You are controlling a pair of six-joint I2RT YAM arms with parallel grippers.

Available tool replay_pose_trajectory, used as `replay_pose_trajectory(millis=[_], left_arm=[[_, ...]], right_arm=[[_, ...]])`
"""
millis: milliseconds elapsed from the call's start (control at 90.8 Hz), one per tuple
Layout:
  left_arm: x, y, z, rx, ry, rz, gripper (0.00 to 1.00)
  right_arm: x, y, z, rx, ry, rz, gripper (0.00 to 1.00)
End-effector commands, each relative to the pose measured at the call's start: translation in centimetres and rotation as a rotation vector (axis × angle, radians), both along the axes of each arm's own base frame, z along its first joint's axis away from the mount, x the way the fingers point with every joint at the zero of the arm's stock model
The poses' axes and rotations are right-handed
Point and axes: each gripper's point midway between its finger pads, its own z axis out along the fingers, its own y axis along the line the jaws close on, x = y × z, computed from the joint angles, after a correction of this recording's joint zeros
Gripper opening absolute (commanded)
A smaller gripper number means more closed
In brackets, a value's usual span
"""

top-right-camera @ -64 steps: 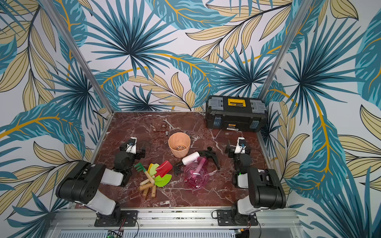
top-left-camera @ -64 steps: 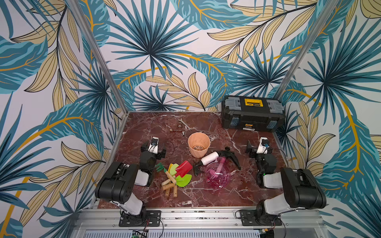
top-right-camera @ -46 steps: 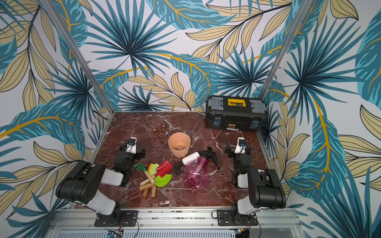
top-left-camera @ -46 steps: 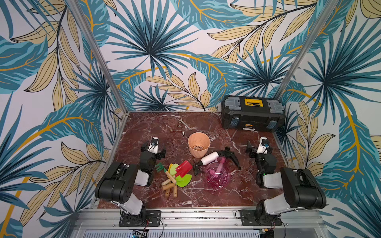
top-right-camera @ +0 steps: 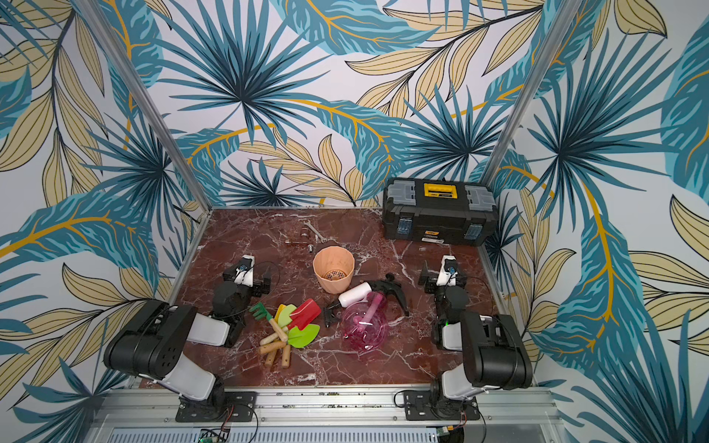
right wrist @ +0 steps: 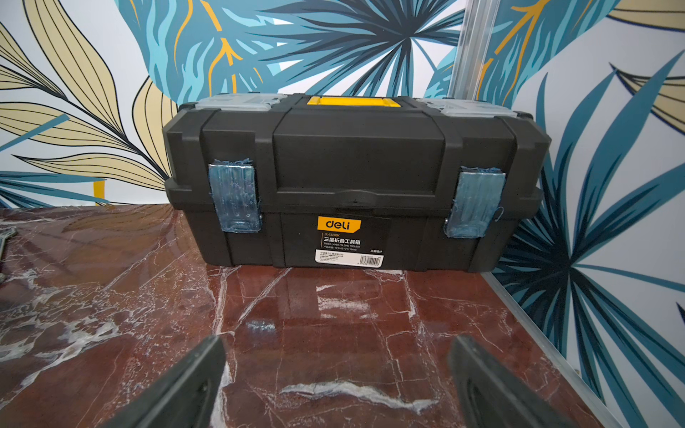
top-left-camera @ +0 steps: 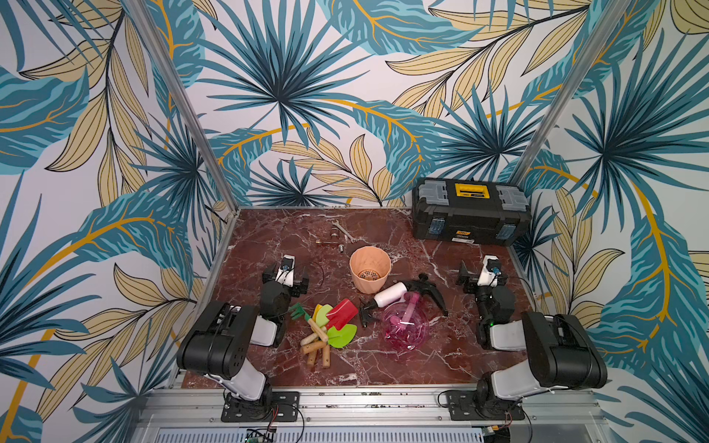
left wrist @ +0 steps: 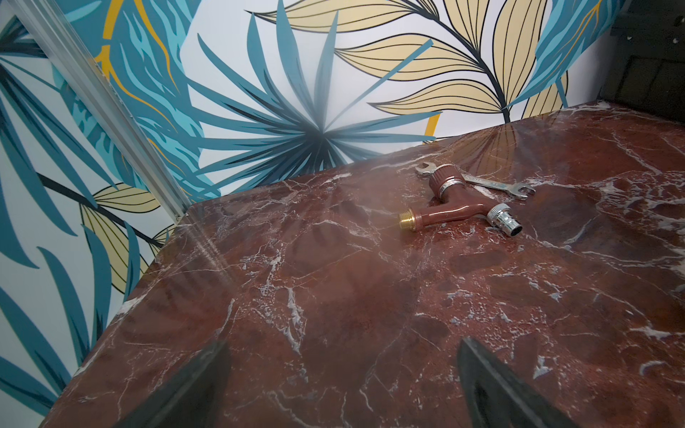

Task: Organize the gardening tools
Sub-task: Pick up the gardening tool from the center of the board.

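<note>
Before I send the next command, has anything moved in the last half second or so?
Nothing visibly changed. The left gripper and right gripper are open and empty as before; the gardening tools, sprayer, pot and toolbox lie where they were.

Closed black toolbox (right wrist: 356,178) on marble table (right wrist: 315,315), gripper (right wrist: 335,385) spread

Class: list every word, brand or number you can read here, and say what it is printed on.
"deli": orange badge on the toolbox front.
"三层折叠工具箱": white print under the badge.
"THREE LAYER FOLDING TOOLBOX": small line below that.
Model code and white sticker: too small to read.
No other readable text.
</note>
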Motion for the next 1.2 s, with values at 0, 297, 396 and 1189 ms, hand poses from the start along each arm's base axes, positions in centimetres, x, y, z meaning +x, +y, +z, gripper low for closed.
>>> replay_pose_trajectory(millis=[0, 297, 396, 1189], left_arm=[[-0.2, 1.0, 1.5, -0.015, -0.058, 0.049, 1.0], [-1.4, 1.5, 4.5, -0.024, -0.072, 0.08, 1.0], [-1.1, 1.1, 5.9, -0.012, -0.036, 0.068, 1.0], [-3.1, -3.1, 6.1, -0.304, 0.313, -0.045, 1.0]], right_arm=[[0.4, 1.0, 0.6, -0.013, 0.011, 0.06, 0.99], [1.6, 3.8, 0.4, 0.049, 0.285, 0.195, 0.99], [1.3, 5.1, -0.7, 0.107, 0.437, 0.261, 0.99], [-6.9, 12.5, -8.6, 0.825, 1.097, 0.456, 0.88]])
